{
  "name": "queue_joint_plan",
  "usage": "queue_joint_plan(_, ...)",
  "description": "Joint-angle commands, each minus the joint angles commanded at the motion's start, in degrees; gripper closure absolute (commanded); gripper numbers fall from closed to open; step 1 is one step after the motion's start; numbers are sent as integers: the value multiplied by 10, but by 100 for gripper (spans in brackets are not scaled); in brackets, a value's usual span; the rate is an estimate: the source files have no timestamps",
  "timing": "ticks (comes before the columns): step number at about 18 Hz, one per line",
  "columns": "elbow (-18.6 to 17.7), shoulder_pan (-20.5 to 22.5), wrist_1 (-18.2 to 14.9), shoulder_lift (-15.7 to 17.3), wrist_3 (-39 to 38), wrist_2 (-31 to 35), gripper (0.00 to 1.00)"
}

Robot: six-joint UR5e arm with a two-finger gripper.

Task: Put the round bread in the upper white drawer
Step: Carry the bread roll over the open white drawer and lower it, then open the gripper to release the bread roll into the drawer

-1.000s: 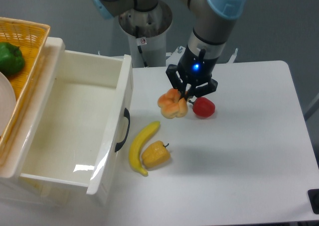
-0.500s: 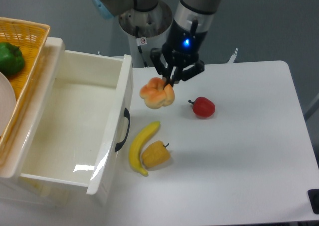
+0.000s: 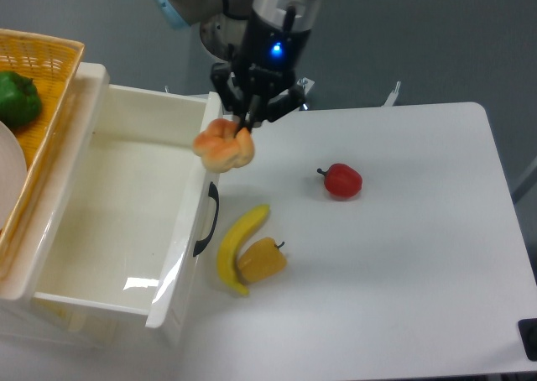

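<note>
The round bread (image 3: 223, 148) is a lumpy golden-orange roll held in the air by my gripper (image 3: 246, 127), which is shut on its top. It hangs right over the front panel of the upper white drawer (image 3: 126, 213), above the curved black handle (image 3: 206, 220). The drawer is pulled open and its inside is bare.
On the white table lie a banana (image 3: 236, 245), a yellow-orange bell pepper (image 3: 261, 261) touching it, and a red pepper (image 3: 341, 180) to the right. A wicker basket (image 3: 42, 112) with a green pepper (image 3: 17, 98) stands at the far left, behind the drawer.
My gripper has carried the bread up and to the left, from high above the table near the red pepper to above the drawer's front edge.
</note>
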Motion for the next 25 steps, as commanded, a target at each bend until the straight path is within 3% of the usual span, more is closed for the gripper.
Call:
queue_joint_plan(6, 0, -47, 2, -26, 4, -4, 85)
queue_joint_plan(11, -1, -71, 29, -43, 1, -4, 84)
queue_joint_plan(17, -2, -96, 36, -60, 5, -3, 76)
queue_joint_plan(21, -2, -106, 38, -68, 18, -4, 57)
queue_joint_plan(22, -2, -109, 38, -68, 23, -3, 41)
queue_joint_plan(25, -1, -113, 38, -72, 34, -3, 31)
